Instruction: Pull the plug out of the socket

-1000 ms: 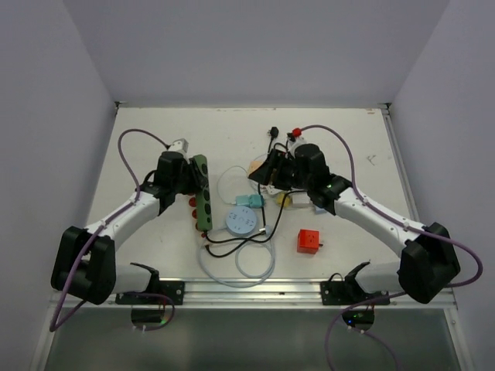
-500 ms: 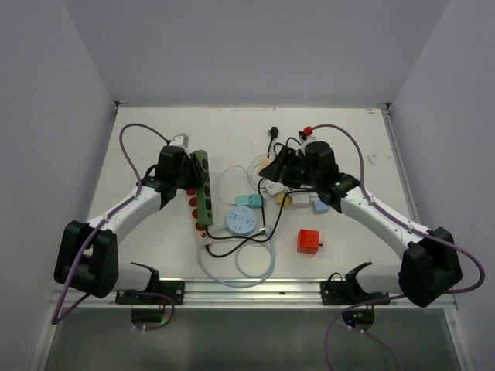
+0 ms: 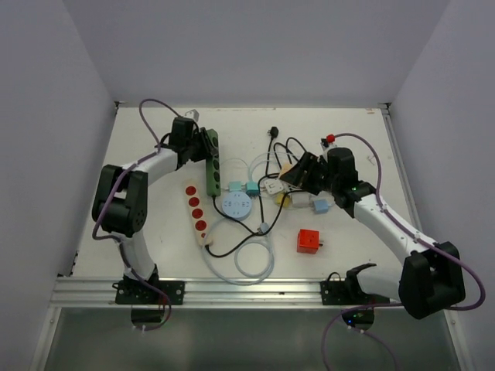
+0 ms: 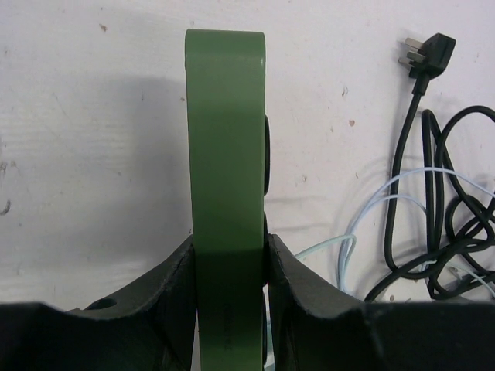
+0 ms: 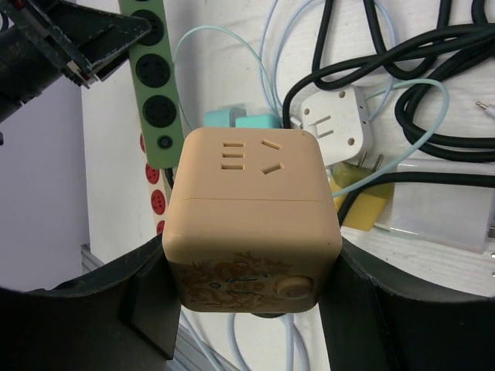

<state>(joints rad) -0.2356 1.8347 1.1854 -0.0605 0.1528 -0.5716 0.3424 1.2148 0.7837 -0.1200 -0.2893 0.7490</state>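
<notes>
At the 11 o'clock part of the counter (image 3: 232, 124), the left pincer (image 3: 197, 144) is closed on the green power strip (image 3: 210, 166). It clamps the strip's two broad faces near one end, and the left wrist view shows the strip edge-on between the fingers. The strip's long axis runs roughly 12 to 6 o'clock in the overhead view.

The right pincer (image 3: 296, 170) lies toward 3 o'clock from the strip and well apart from it. Its jaws stand wide and are filled by the tan cube socket (image 5: 251, 224), which they grip by two opposite sides. The cube's slotted top face is empty.

Two teal adapters (image 3: 243, 188) lie side by side between the pincers. They are at about 4 o'clock from the left pincer and 8 o'clock from the right pincer.

The three strip outlets seen in the right wrist view hold nothing. From these views it cannot be told which plug is seated in which socket, because the hidden faces of the cube and the lower strip outlets are not readable.

Judgement: each arm already holds its own socket body. Any separating pull therefore runs along the 9-to-3 line, across the strip's long axis. The left arm is nearer the strip and the right arm is nearer the cube.

A loose black plug (image 4: 429, 50) lies on its cord at 12 o'clock. No container is present.
</notes>
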